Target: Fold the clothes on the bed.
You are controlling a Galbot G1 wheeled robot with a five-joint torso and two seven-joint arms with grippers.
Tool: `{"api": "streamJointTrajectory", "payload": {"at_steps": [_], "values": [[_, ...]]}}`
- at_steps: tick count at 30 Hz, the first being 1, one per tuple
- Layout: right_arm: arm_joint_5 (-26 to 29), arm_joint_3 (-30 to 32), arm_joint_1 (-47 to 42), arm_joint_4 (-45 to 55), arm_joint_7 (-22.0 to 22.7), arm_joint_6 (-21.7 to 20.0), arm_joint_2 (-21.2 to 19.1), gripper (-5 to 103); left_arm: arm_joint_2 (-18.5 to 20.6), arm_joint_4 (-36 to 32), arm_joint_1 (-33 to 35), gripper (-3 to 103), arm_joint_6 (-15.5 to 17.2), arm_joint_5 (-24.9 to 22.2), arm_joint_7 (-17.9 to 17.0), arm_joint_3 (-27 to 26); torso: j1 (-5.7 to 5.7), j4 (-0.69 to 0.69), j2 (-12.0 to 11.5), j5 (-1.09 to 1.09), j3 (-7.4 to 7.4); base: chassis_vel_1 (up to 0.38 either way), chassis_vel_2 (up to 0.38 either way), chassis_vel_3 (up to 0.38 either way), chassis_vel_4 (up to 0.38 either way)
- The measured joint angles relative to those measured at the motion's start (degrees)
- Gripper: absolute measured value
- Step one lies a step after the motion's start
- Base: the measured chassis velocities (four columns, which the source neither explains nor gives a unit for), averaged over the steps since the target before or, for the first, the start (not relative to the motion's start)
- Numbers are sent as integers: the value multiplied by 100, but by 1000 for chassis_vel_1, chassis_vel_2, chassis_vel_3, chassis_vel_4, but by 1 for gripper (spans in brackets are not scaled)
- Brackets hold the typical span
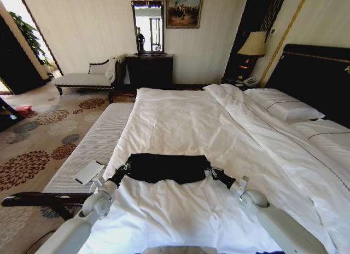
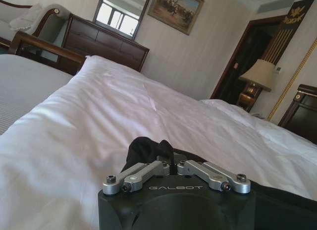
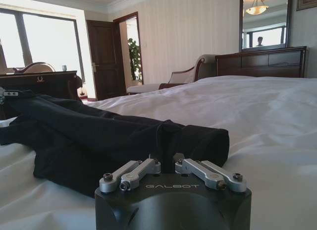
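Clothes (image 1: 164, 167) lie as one black band across the near part of the bed (image 1: 186, 122), on the white duvet (image 1: 180, 210) and well short of the pillows (image 1: 284, 105). The garment already looks doubled over, a long narrow strip running side to side, and that would explain why an arm sits at each end of it.

Left gripper (image 1: 125, 168) meets the strip's left end, right gripper (image 1: 211, 171) its right end, both low against the bedding. From the left wrist view the left gripper (image 2: 169, 163) has its jaws drawn together on a bunched peak of black cloth, which rises between them. From the right wrist view the right gripper (image 3: 167, 163) has its jaws closed on the near edge of the folded fabric, where the layers stack thickly in front of it.

Holding both ends at once keeps the strip taut and square, so my judgement is that the pair is set to open and let go of the band where it lies. The fold seems partly done, not finished.
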Motion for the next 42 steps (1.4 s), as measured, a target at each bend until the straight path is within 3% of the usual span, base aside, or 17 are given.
{"api": "streamJointTrajectory", "payload": {"at_steps": [4,6,8,11,12,13,15,17,21,25,28,33,35,37,39,40,42], "values": [[-100,18,-109,8,-78,60,14,18,-13,-57,132,-2,48,85,-48,-10,-1,0,0,2,0,0,0,0,0],[-106,48,-180,52,-102,83,-1,28,-5,-116,250,12,83,96,-98,-56,0,0,0,2,0,0,0,0,0],[-103,63,-189,62,-103,85,-8,28,0,-136,276,12,86,100,-101,-75,0,0,0,1,0,0,0,0,0],[-95,119,-208,82,-105,91,-54,39,21,-220,369,23,97,118,-118,-142,0,1,0,1,0,0,0,0,0],[-93,159,-235,97,-115,105,-85,44,40,-284,432,28,100,144,-121,-193,0,1,0,1,0,0,0,0,0],[-88,361,-449,204,-242,117,-169,61,58,-451,603,45,96,179,-133,-359,0,1,0,1,0,0,0,0,0],[-88,588,-684,307,-342,121,-205,71,60,-579,738,50,84,198,-133,-501,0,0,0,1,0,0,0,0,0],[-85,665,-757,338,-374,124,-213,71,60,-615,783,56,77,206,-133,-547,0,0,0,1,0,0,0,0,0],[15,1201,-1123,545,-562,144,-295,93,105,-927,989,73,62,138,-133,-839,-1,-1,0,1,0,0,0,0,0],[101,1347,-1055,602,-488,132,-372,99,154,-1022,851,84,121,41,-239,-904,-1,1,0,1,0,0,0,0,0],[181,1309,-810,616,-228,-8,-473,100,181,-1024,527,98,236,-20,-369,-831,0,0,-1,2,1,0,0,0,0],[-59,1108,-341,528,16,-152,-648,100,206,-897,-2,100,389,9,-559,-542,1,3,-1,2,1,0,0,0,0],[190,1083,-325,578,72,-345,-704,100,208,-873,-105,100,434,54,-605,-456,1,2,-1,2,1,0,0,0,0],[1052,1081,-396,833,229,-932,-838,100,208,-837,-243,100,477,149,-693,-334,2,1,-1,1,1,0,0,0,0],[2490,1230,-610,1280,294,-1943,-1056,100,208,-832,-342,100,510,262,-833,-252,1,-2,-1,1,1,0,0,0,0],[2490,1230,-610,1280,294,-1943,-1056,100,208,-832,-342,100,510,262,-833,-252,1,-2,-1,1,1,0,0,0,0],[3187,1325,-669,1439,124,-2528,-1251,100,219,-839,-349,100,513,401,-964,-249,0,-1,-1,1,1,0,0,0,0]]}}
